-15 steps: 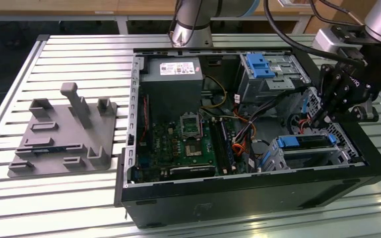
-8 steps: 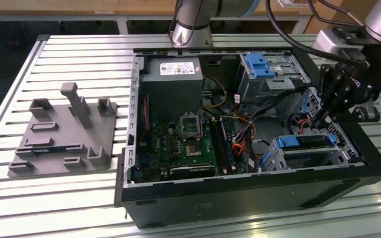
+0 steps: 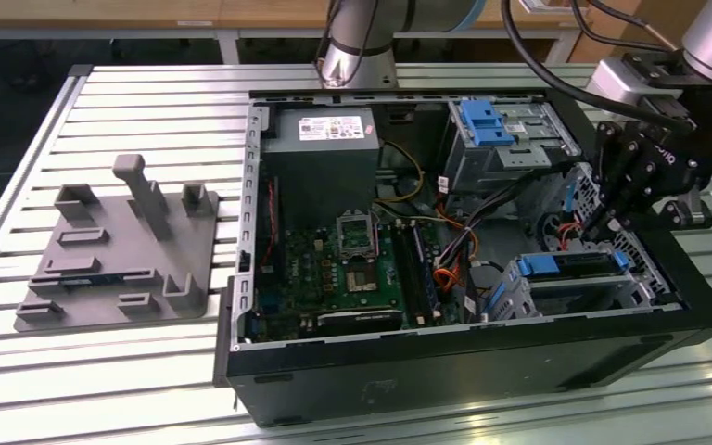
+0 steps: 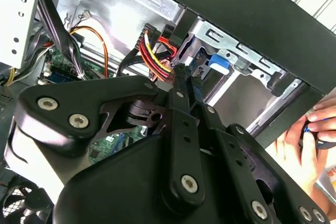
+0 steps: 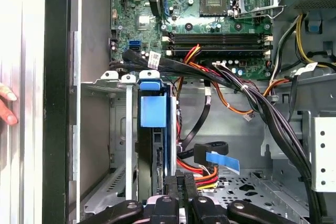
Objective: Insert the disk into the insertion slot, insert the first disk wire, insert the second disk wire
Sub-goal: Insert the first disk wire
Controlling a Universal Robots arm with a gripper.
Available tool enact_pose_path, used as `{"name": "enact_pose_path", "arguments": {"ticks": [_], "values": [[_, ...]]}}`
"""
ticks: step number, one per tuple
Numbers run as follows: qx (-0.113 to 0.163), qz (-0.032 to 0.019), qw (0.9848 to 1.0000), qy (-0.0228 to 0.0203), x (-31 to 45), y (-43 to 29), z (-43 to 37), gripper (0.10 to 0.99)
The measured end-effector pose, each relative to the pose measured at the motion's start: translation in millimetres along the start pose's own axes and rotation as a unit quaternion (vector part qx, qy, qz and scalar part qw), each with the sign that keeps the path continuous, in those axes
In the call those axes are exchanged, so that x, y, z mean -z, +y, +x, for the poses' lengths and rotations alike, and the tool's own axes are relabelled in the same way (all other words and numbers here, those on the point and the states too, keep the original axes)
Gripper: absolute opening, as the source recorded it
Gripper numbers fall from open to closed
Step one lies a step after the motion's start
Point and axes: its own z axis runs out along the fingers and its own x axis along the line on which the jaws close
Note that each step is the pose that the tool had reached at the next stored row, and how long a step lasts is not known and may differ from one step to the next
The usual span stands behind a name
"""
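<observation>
Looking across the slatted table [image 3: 146, 371], we saw the open computer case [image 3: 455, 371], with the insertion slot [image 3: 585, 295] in its near corner on the exterior view's right. The disk [image 3: 566, 265] sat already seated in that slot, its blue carrier showing. Just to the far side hung the gripper [image 3: 599, 227], fingers drawn together beside the red and yellow wires [image 4: 155, 51]; whether they pinched anything we could not tell.
</observation>
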Motion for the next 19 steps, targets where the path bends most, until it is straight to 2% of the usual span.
{"name": "enact_pose_path", "arguments": {"ticks": [3, 9, 19], "values": [[0.0, 0.0, 1.0, 0.0, -0.1, 0.0, 1.4, 0.165], [0.0, 0.0, 1.0, -0.0001, -1.2, 1.1, 9.7, 0.165], [-0.001, 0.0, 1.0, -0.0001, -3.2, 1.6, 12.3, 0.165]]}}
